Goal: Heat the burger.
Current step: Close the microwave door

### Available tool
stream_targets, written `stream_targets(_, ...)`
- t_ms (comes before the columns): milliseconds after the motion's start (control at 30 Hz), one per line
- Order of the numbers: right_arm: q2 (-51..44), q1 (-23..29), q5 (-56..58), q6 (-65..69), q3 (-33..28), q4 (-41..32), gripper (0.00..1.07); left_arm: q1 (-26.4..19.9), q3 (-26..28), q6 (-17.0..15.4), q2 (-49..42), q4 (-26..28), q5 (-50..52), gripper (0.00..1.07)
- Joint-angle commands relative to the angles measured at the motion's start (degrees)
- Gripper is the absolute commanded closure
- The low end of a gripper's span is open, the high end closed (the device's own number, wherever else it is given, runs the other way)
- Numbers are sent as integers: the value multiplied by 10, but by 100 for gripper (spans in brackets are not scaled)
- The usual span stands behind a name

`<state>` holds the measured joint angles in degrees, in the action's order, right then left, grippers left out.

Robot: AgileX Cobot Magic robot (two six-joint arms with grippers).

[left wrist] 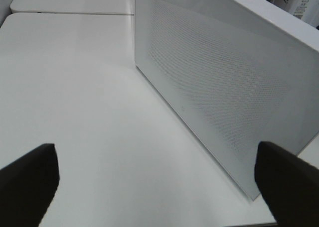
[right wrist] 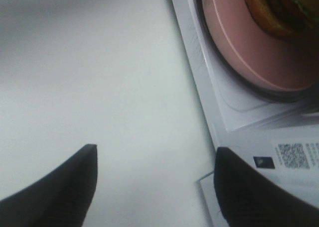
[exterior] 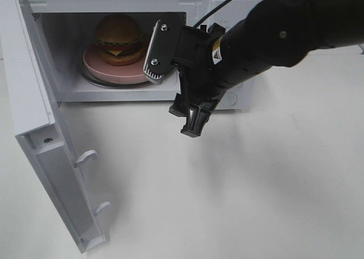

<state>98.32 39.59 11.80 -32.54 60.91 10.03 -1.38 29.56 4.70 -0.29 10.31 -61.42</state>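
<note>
Both pairs of jaws stand released with nothing between them: the right gripper [right wrist: 155, 155] shows only white table [exterior: 256, 185] in its gap, and the left gripper [left wrist: 155, 152] spreads wide over the same pale surface.

From the high camera, the microwave [exterior: 114, 0] has its door [exterior: 34, 88] swung fully out to the left, two hooked latches [exterior: 86, 157] jutting from the door's inner edge. The burger [exterior: 118, 37] sits inside the cavity on the pink plate [exterior: 98, 65], toward the left and back. The right arm hangs in front of the opening's right side, its black fingers pointing down at the table just ahead of the front lip. A grey metal bracket [exterior: 159, 50] with two screws overlaps the cavity's right edge in this view. A broad stretch of table lies in front and to the right.

The right wrist camera gives what the high one does not: the sharp front edge of the oven floor, the plate's rim close to it, and a QR label [right wrist: 291, 155] on the white casing. The left wrist camera alone shows the left gripper, near a perforated white panel [left wrist: 214, 72] of the microwave – fine dotted mesh, flat, with a crisp bottom corner.

The bun is glossy and domed, the plate matt and round, the casing smooth and boxy.
</note>
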Motion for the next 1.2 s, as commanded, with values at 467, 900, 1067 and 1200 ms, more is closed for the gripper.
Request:
stream_targets(467,-191,1,40,276,-183,-5,27,2,-1,-2,-10,1,4,7)
stream_targets(900,-313,1,277,402,-186,-3,31,2,-1,-2,-10,1,4,7)
stream_targets(1067,-352,1,323,409,-186,-3,31,2,-1,-2,-10,1,4,7)
stream_targets(1200,-400,1,373,420,-186,-5,31,2,-1,-2,-10,1,4,7)
